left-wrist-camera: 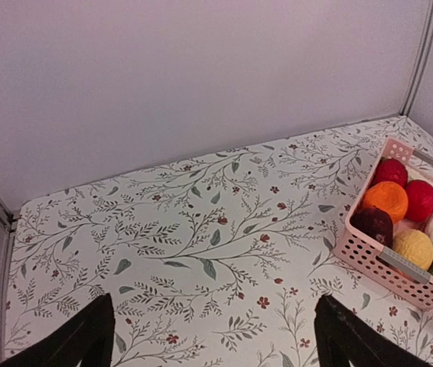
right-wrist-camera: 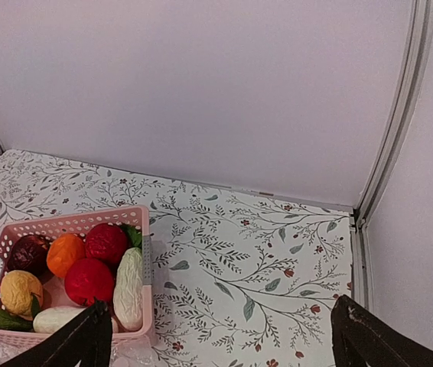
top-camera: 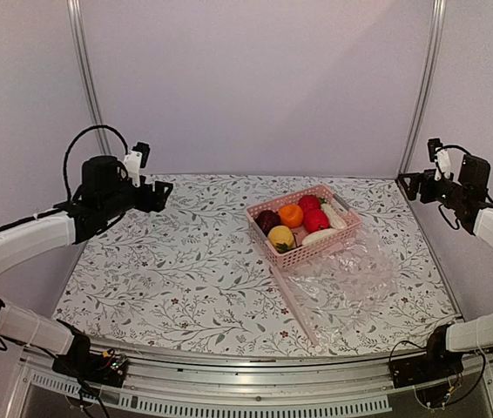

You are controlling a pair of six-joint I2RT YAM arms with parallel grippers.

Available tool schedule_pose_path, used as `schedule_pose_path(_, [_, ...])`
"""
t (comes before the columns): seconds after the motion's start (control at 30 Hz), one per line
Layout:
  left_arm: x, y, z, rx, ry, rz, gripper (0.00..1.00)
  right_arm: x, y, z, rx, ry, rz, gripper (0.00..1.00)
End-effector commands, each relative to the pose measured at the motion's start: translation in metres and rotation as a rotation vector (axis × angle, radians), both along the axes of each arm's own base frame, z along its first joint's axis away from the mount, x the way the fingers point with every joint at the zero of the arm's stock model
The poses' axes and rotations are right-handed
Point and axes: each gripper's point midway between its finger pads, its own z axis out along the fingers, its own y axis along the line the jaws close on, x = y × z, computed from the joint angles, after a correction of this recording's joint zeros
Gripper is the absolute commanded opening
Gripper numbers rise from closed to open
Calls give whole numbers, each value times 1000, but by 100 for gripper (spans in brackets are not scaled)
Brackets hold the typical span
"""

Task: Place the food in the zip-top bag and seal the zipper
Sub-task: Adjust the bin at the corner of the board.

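I am holding my left gripper (top-camera: 158, 193) and my right gripper (top-camera: 410, 185) wide open and empty. They are hovering high at the left and right edges of the top view, well apart from everything.

The food (top-camera: 299, 222) is sitting in the pink basket (top-camera: 316, 250), right of centre. The zip-top bag (top-camera: 347, 279) is lying flat just below it, toward the lower right, with its zipper (top-camera: 294, 305) running diagonally down its left side.

I am judging the opening of the bag to be the step in hand. One gripper should be pinching only the top layer beside the zipper and lifting gently, since crinkly film is likely to slip. The other should be bringing the pieces over one at a time.

A floral cloth (top-camera: 159, 270) is lying smooth under everything, and pale lilac walls (top-camera: 255, 78) and aluminium posts (top-camera: 81, 61) are closing the space in.
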Motion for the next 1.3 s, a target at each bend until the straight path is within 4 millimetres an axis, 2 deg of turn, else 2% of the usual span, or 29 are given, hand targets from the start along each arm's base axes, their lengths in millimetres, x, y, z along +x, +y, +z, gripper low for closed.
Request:
schedule_pose_path(0.0, [-5, -30, -15, -7, 61, -132, 85, -9, 7, 0, -7, -20, 53, 99])
schedule_pose_path(0.13, [-8, -50, -34, -1, 137, -212, 75, -18, 21, -12, -46, -19, 155, 98])
schedule_pose_path(0.3, [-7, -83, -46, -19, 233, -302, 66, -28, 36, -13, -56, -24, 253, 92])
schedule_pose_path(0.47, [-2, -117, -51, -28, 325, -356, 58, -42, 53, -10, -49, -38, 372, 81])
schedule_pose_path(0.63, [5, -153, -66, 17, 379, -393, 57, -51, 65, -10, -42, -34, 448, 69])
schedule_pose_path(0.8, [27, -183, -77, 41, 409, -385, 58, -53, 68, -12, -42, -30, 474, 65])
schedule_pose_path(0.9, [47, -195, -84, 51, 401, -375, 61, -56, 72, -12, -32, -28, 496, 64])
schedule_pose_path(0.93, [56, -200, -80, 51, 385, -376, 62, -57, 72, -12, -32, -31, 500, 64])
schedule_pose_path(1.13, [91, -227, -108, 86, 411, -400, 61, -57, 75, -16, -26, -18, 516, 62])
schedule_pose_path(1.27, [105, -242, -123, 90, 435, -418, 59, -58, 75, -15, -29, -18, 521, 62])
